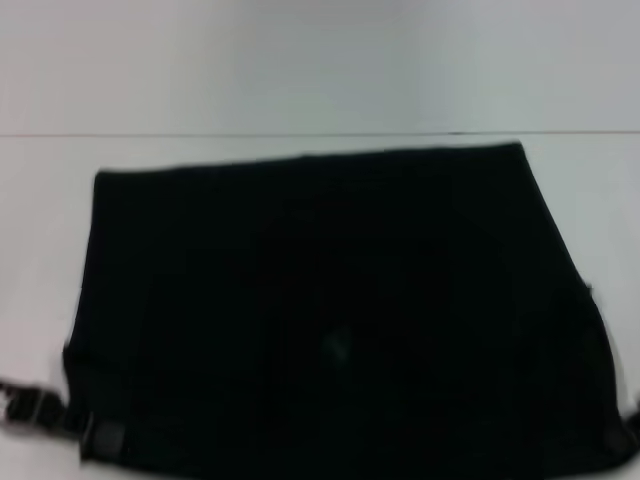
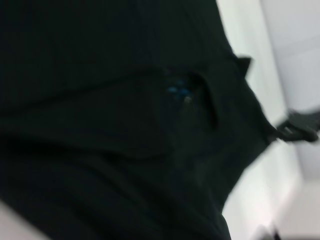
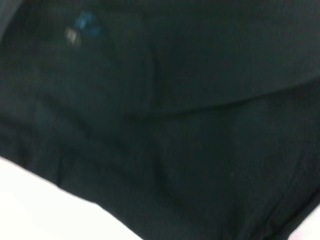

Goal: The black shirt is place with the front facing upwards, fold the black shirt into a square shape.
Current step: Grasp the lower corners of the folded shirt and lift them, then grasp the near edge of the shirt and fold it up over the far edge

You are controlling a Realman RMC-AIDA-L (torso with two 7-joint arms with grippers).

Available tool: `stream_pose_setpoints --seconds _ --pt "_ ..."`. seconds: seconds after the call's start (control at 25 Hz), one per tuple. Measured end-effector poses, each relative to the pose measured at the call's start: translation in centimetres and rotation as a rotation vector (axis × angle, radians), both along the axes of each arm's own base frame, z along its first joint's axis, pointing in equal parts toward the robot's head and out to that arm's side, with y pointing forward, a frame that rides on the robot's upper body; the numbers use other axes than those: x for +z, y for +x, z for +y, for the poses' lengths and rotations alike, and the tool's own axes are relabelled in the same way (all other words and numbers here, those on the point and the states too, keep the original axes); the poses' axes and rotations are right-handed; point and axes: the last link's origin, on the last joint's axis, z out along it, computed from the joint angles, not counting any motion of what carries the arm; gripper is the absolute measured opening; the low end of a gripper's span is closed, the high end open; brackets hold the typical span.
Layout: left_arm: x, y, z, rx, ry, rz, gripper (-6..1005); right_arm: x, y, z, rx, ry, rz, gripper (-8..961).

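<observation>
From the head view, the black shirt (image 1: pixel 330 310) lies spread across the white table (image 1: pixel 300 70), its far edge straight. The left gripper (image 1: pixel 75 425) sits at the shirt's near left corner and the right gripper (image 1: pixel 625 432) at its near right corner; I cannot tell how either set of fingers stands. In the left wrist view, dark folds fill most of the picture, with a small blue neck label (image 2: pixel 178 91) showing and the right gripper at the cloth's edge. The right wrist view shows creased black cloth.
</observation>
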Motion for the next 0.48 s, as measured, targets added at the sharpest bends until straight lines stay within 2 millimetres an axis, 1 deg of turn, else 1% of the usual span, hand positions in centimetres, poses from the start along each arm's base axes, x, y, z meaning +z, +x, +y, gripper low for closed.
stream_pose_setpoints --seconds 0.12,0.24,0.32,0.44,0.48 --pt "-0.2 0.4 -1.5 -0.028 -0.111 -0.025 39 -0.6 0.3 -1.9 0.018 -0.119 0.005 57" --pt "-0.8 0.5 -2.2 -0.045 -0.167 -0.021 39 -1.2 0.4 -2.5 0.02 -0.148 0.017 56" --pt "-1.0 0.5 -2.1 -0.05 -0.167 -0.016 39 -1.4 0.4 -2.5 0.022 -0.136 0.039 56" --pt "-0.9 1.0 -0.7 -0.059 -0.101 -0.021 39 -1.2 0.0 -1.9 0.015 -0.074 0.099 56" --pt "-0.7 1.1 -0.1 -0.053 -0.068 -0.023 39 -0.6 -0.2 -1.3 0.007 -0.029 0.131 56"
